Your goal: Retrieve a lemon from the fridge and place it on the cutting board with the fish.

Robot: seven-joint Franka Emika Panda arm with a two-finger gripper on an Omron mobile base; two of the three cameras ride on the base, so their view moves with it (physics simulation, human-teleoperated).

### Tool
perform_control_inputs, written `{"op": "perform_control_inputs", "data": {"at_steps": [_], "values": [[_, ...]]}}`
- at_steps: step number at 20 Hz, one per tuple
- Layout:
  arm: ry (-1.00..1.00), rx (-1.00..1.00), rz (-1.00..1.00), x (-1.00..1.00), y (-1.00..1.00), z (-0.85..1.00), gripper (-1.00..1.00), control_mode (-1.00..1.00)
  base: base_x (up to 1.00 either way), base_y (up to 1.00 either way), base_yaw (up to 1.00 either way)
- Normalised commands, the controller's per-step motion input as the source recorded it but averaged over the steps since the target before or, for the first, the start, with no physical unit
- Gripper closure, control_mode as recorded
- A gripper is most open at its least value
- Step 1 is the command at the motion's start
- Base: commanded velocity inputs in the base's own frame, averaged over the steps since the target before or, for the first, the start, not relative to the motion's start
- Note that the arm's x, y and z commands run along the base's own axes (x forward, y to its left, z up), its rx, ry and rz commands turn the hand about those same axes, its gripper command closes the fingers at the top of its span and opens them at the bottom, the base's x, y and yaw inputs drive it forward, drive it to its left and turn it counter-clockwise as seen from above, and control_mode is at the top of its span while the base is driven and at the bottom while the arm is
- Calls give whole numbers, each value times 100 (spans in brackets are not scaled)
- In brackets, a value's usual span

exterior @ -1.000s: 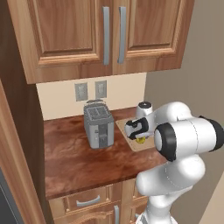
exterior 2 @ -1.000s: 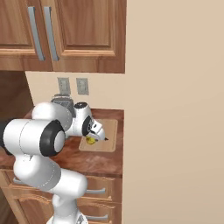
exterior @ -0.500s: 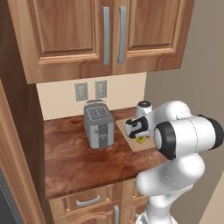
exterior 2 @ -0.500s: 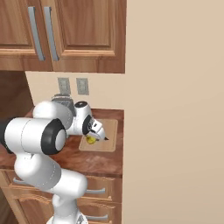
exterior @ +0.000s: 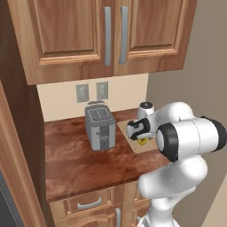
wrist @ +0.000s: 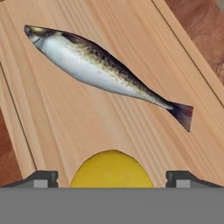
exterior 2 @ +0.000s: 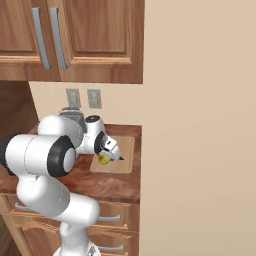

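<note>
One lemon (wrist: 112, 169) is seen resting on the cutting board (wrist: 65, 113), near a fish (wrist: 100, 65). It is flanked by the gripper (wrist: 112, 178), spread wide, apparently ungripped. Release seems done; a straight lift clear is called for next.

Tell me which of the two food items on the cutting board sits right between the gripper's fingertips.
The lemon: round and yellow, it lies between the open gripper fingertips. The fish, long and silvery with a dark tail, lies farther off on the cutting board.
</note>
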Motion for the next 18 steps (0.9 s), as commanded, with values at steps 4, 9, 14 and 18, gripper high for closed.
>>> {"op": "perform_control_inputs", "data": {"at_steps": [4,9,14,18], "values": [[0,0,0,0,0,5,-100,-100,0,0,0],[0,0,0,0,0,17,-100,-100,0,0,0],[0,0,0,0,0,22,-100,-100,0,0,0],[0,0,0,-5,0,18,-100,-100,0,0,0]]}}
